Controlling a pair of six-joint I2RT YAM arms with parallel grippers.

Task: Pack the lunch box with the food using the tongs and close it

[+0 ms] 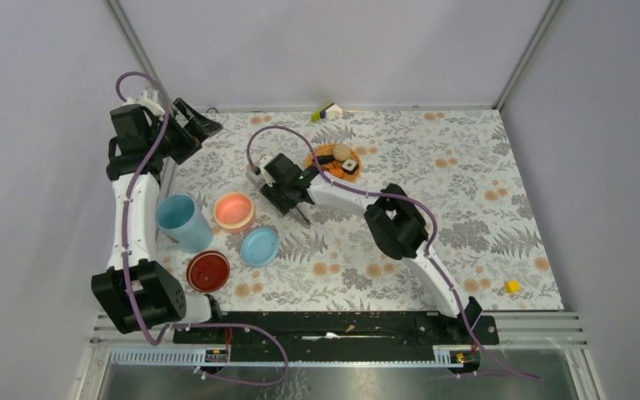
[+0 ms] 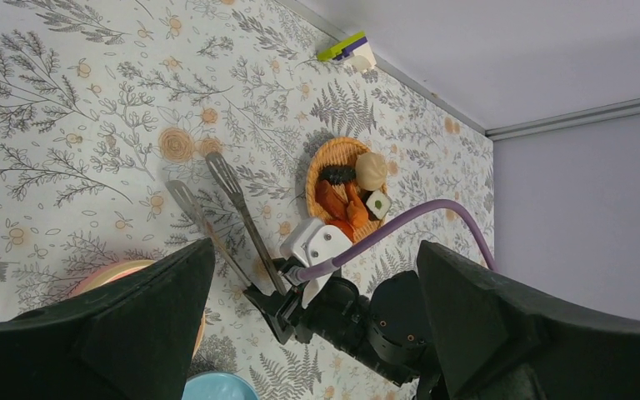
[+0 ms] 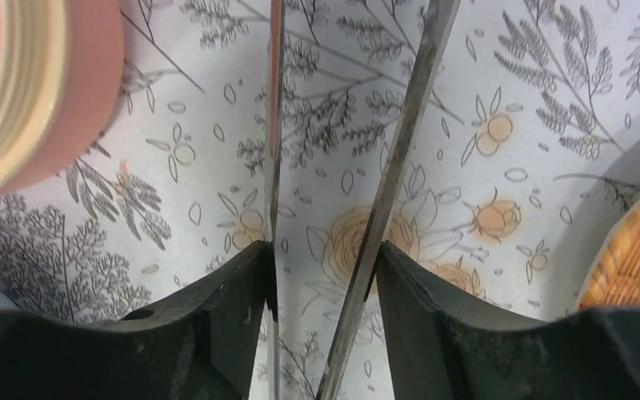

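Near plate [image 3: 625, 250] edge, right hand [image 3: 323, 267] gripping tongs [image 3: 400, 150]

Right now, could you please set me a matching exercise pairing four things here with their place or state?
Things:
1 tongs
2 food
3 left gripper
4 lid

Places or states:
A open, holding nothing
B on the plate
C flat on the table
D gripped by the right gripper

Pairs: 1-D, 2-B, 3-A, 4-C
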